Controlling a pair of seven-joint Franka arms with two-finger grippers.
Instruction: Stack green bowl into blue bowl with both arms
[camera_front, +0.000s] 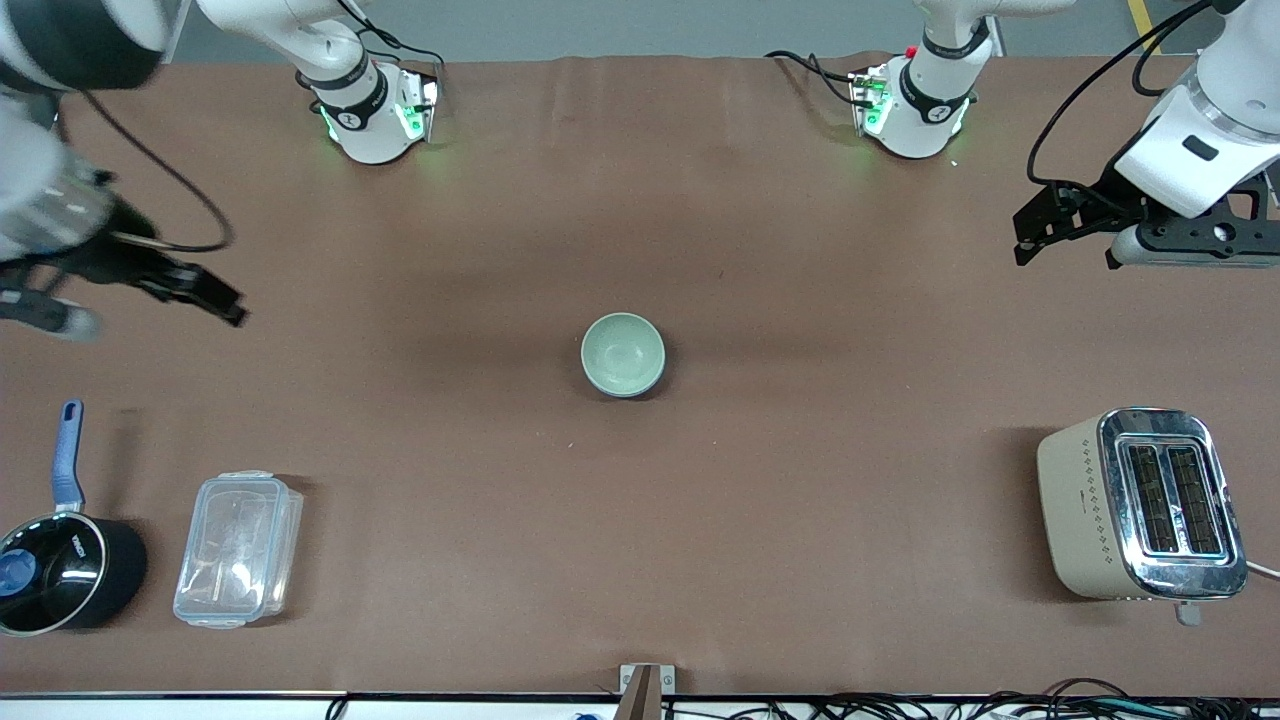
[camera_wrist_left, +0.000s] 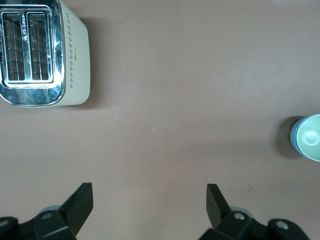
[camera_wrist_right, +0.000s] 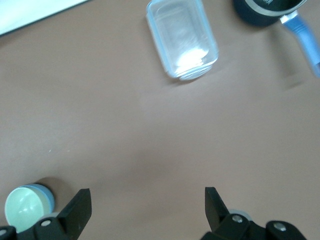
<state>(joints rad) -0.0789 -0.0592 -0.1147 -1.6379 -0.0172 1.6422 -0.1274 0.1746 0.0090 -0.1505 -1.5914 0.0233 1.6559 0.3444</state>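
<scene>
The green bowl (camera_front: 622, 352) sits nested inside the blue bowl (camera_front: 643, 387) at the middle of the table; only a thin blue outer edge shows around it. The pair also shows in the left wrist view, green bowl (camera_wrist_left: 311, 137) in blue bowl (camera_wrist_left: 294, 138), and in the right wrist view, green bowl (camera_wrist_right: 22, 210) in blue bowl (camera_wrist_right: 48, 198). My left gripper (camera_front: 1062, 250) is open and empty, up over bare table at the left arm's end (camera_wrist_left: 150, 192). My right gripper (camera_front: 225, 305) is open and empty over bare table at the right arm's end (camera_wrist_right: 147, 197).
A beige and chrome toaster (camera_front: 1140, 505) (camera_wrist_left: 40, 52) stands near the front camera at the left arm's end. A black saucepan with a blue handle (camera_front: 55, 570) (camera_wrist_right: 270, 10) and a clear plastic lidded box (camera_front: 238, 548) (camera_wrist_right: 182, 37) stand at the right arm's end.
</scene>
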